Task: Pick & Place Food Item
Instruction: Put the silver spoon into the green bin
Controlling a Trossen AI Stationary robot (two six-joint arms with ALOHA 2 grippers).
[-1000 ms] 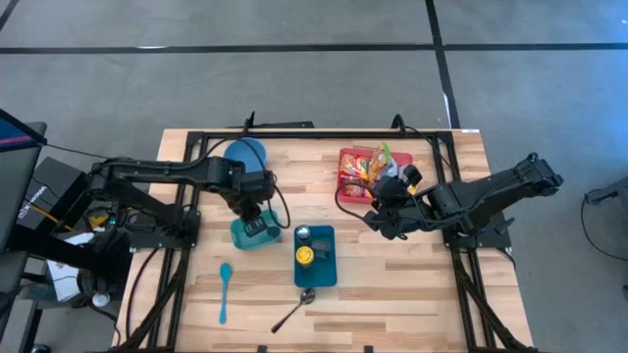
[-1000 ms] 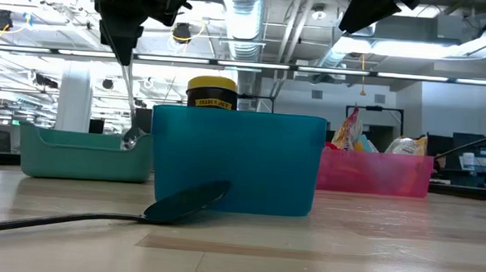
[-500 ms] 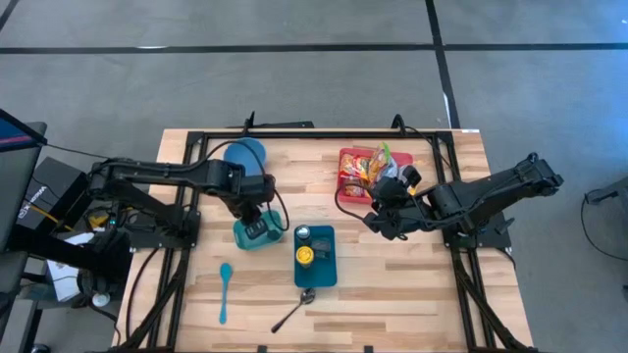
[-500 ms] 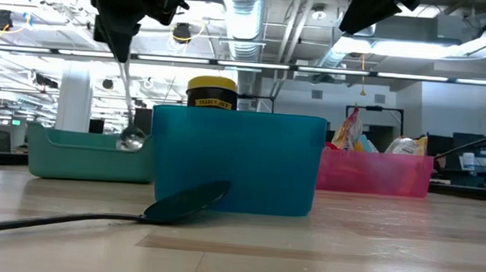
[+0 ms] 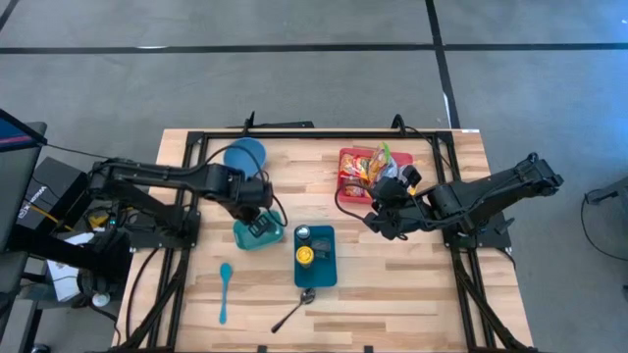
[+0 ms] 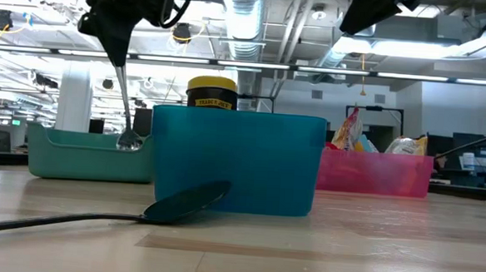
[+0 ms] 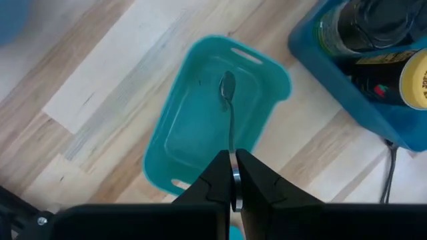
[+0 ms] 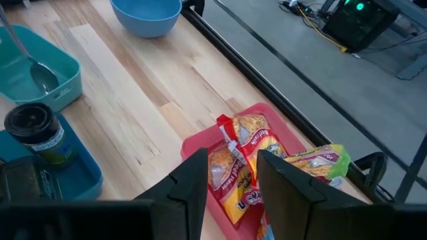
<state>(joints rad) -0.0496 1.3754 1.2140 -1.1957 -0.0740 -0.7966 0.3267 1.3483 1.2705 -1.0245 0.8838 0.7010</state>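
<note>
under the black left gripper (image 7: 233, 179) a silver spoon (image 7: 228, 113) hangs over a teal tray (image 7: 193, 127). beside it a deeper blue bin (image 5: 316, 255) holds a yellow-lidded jar (image 5: 305, 256). ahead of the right gripper (image 8: 229, 175), a pink-red tray (image 8: 200, 148) carries red, yellow and green snack packets (image 8: 250, 157). the table (image 5: 392, 284) is pale striped wood.

Small print on yellow-lidded jar (image 6: 211, 93) label, not legible

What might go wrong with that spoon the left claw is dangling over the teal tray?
The left claw pinches the metal spoon only at its handle tip, so it may swing or slip. Its bowl hangs just inside the teal tray; moving sideways might catch the wall and drag the tray toward the blue bin.
</note>
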